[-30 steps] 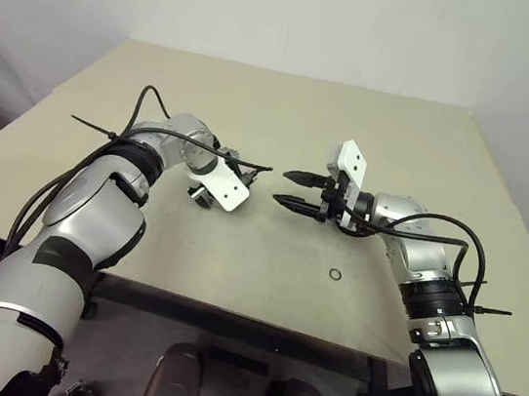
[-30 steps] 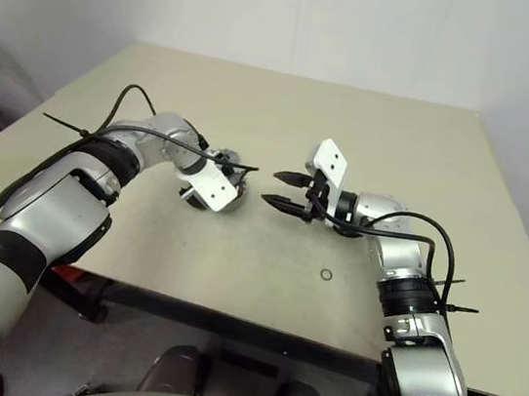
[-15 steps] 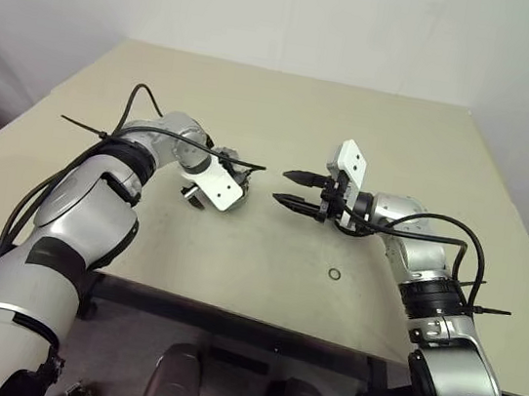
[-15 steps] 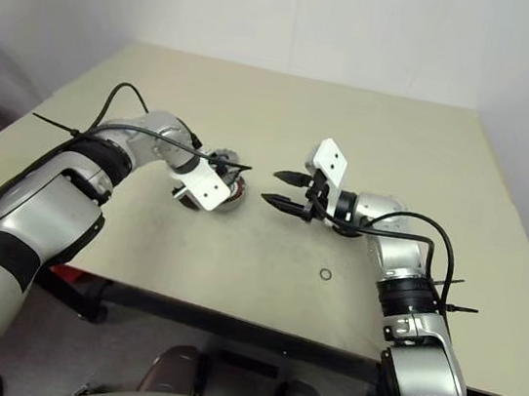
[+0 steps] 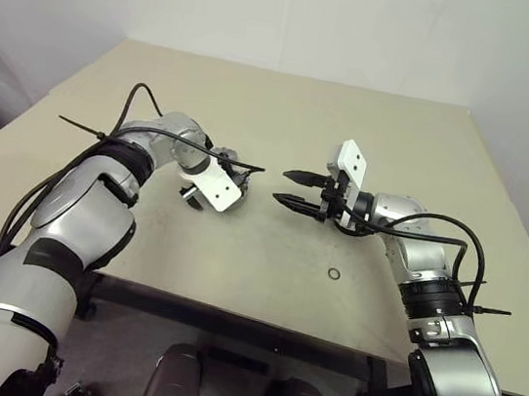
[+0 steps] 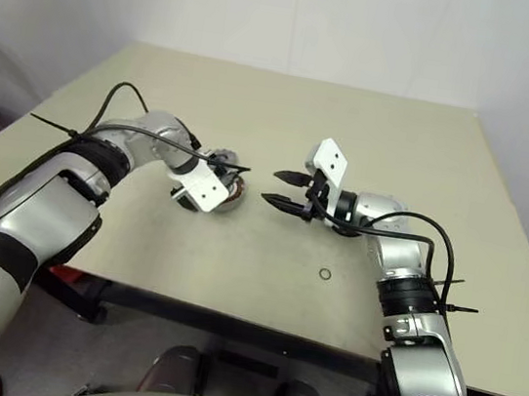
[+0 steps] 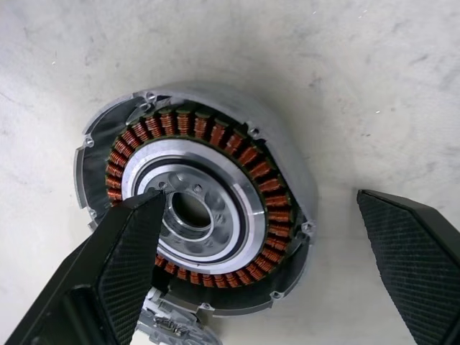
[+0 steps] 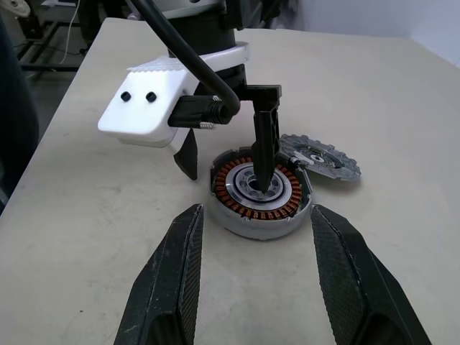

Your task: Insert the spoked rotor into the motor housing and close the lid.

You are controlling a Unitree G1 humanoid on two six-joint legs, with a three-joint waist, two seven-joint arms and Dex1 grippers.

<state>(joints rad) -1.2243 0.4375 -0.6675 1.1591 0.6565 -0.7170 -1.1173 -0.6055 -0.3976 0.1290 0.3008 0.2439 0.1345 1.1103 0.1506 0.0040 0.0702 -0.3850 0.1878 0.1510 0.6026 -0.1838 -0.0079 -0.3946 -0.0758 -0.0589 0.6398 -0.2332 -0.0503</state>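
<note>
Motor housing (image 8: pixel 259 192) on the bench (image 5: pixel 266 257), copper windings exposed. Left gripper (image 8: pixel 226 158) poised above it, fingers (image 7: pixel 118 273) spread wide, one tip apparently dipping into the central bearing. Notched lid (image 8: pixel 321 158) touching the housing's far edge. Right gripper (image 5: pixel 289 188) nearby, fingers apart, empty. Small black ring (image 5: pixel 334 274) lies apart.

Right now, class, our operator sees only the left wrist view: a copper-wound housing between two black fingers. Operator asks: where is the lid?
Observer: The lid lies flat on the table, right beside the motor housing.
Operator: Is the other gripper busy?
Observer: No. The right gripper hovers open and empty, pointing toward the housing.
Operator: Anything else on the table?
Observer: A small black ring, near the front edge by the right forearm.
</note>
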